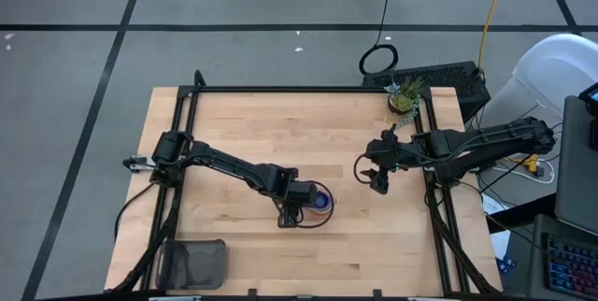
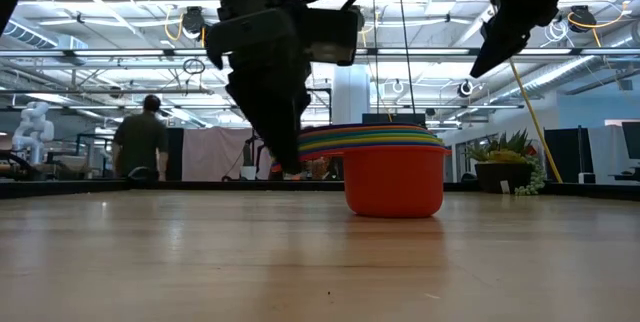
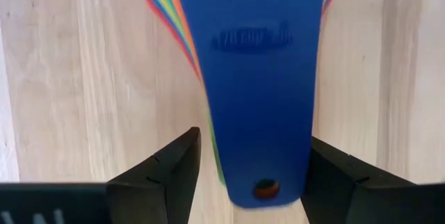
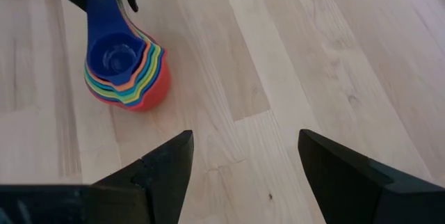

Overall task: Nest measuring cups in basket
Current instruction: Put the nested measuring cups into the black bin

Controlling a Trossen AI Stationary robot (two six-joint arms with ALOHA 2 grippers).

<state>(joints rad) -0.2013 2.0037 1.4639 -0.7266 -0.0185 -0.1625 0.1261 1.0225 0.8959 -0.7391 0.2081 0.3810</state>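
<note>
Light wooden surface [image 1: 243, 123] with a black frame along its edges. A small potted plant [image 1: 404, 97] stands at its far right corner. Beyond that corner, on the grey floor, lie a black coil of cable [image 1: 378, 59] and a yellow cable [image 1: 493, 7]. A keyboard [image 1: 570, 268] sits off the right side. In the low view, a person [image 2: 142, 140] stands in the room behind, possibly facing away.

Rainbow-rimmed nested measuring cups [image 4: 125, 71], blue innermost and red outermost, sit on a pale wood-grain table [image 4: 292, 64].
</note>
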